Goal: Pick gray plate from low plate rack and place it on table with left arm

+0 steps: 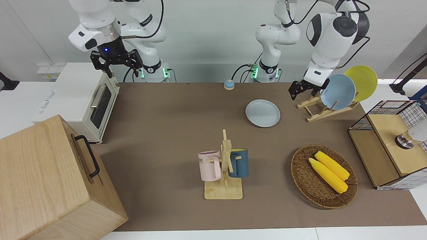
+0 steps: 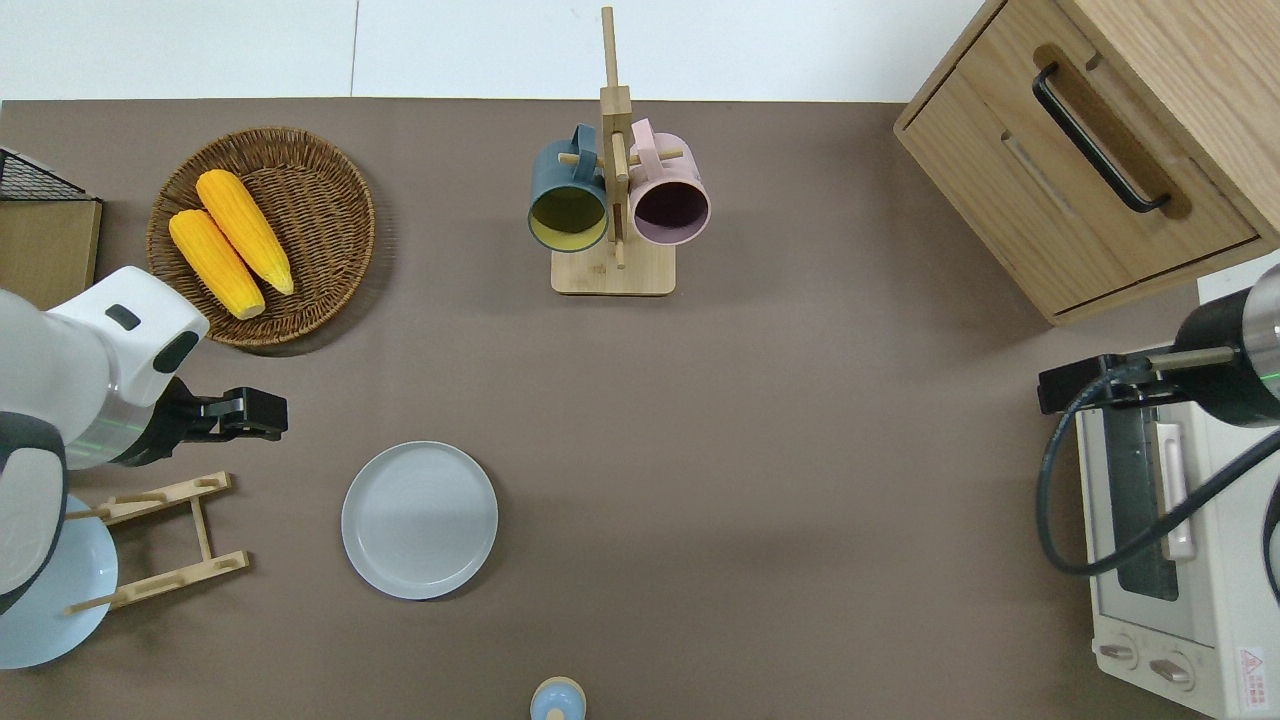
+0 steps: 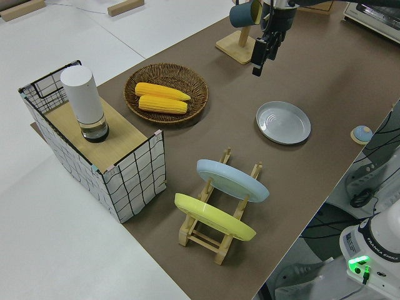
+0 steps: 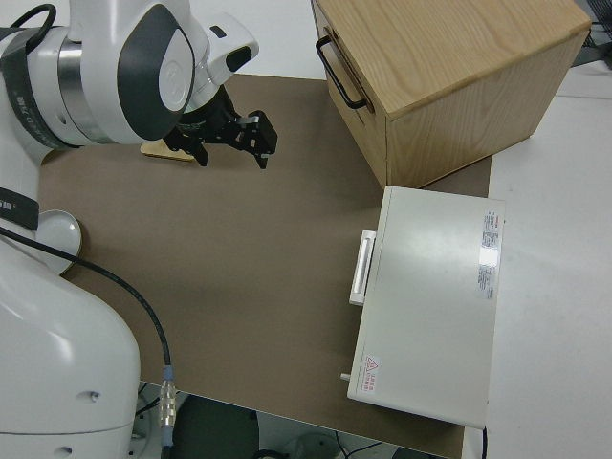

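Observation:
The gray plate [image 1: 263,113] lies flat on the brown table mat [image 1: 173,113], beside the low plate rack [image 1: 319,115] toward the right arm's end; it also shows in the overhead view [image 2: 419,520]. My left gripper [image 1: 296,90] is open and empty, up in the air. In the overhead view [image 2: 262,414] it is over bare mat between the rack [image 2: 200,522] and the corn basket, clear of the plate. My right arm is parked, its gripper [image 1: 121,69] open.
A light blue plate [image 1: 337,91] and a yellow plate [image 1: 362,81] lean in the rack. A mug stand [image 1: 225,166], a wicker basket of corn [image 1: 302,173], a wire crate [image 1: 387,143], a toaster oven [image 1: 80,100] and a wooden cabinet [image 1: 43,180] stand around.

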`<move>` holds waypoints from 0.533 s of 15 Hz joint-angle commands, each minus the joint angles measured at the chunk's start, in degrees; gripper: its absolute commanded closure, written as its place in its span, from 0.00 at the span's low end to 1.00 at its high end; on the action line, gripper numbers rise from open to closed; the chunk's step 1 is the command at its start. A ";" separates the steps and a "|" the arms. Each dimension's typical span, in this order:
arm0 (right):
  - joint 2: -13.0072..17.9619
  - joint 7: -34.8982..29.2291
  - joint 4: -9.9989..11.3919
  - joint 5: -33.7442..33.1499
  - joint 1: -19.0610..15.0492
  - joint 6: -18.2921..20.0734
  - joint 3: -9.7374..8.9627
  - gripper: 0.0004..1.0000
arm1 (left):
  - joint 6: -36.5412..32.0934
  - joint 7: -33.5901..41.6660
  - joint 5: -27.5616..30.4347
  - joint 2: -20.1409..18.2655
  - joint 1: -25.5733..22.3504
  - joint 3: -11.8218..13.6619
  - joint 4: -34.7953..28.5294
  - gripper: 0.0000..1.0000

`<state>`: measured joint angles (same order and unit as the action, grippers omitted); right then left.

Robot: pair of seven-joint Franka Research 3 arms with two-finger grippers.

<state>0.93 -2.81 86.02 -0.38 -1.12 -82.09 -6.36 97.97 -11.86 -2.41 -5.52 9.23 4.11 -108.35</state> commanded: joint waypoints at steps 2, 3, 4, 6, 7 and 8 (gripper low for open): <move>0.12 -0.53 -0.42 1.09 -1.43 0.87 -1.03 0.01 | -7.43 5.17 -0.23 1.04 -0.45 -0.59 8.74 0.00; 0.12 -0.53 -0.42 1.09 -1.43 0.87 -1.03 0.01 | -8.66 5.70 -0.23 1.30 -0.62 -0.59 10.51 0.00; 0.12 -0.53 -0.42 1.09 -1.43 0.87 -1.03 0.01 | -9.54 5.71 0.04 1.65 -1.40 -0.94 11.92 0.00; 0.12 -0.53 -0.42 1.09 -1.43 0.87 -1.03 0.01 | -10.43 5.62 1.52 2.01 -2.90 -1.82 13.86 0.00; 0.12 -0.53 -0.42 1.09 -1.43 0.87 -1.03 0.01 | -10.43 5.71 2.31 2.01 -4.12 -2.17 14.56 0.00; 0.12 -0.53 -0.42 1.09 -1.43 0.87 -1.03 0.01 | -10.52 5.54 3.28 2.01 -5.27 -2.96 14.83 0.00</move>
<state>0.93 -2.81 86.02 -0.38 -1.12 -82.09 -6.36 89.32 -7.31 -1.51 -5.21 7.16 2.98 -96.71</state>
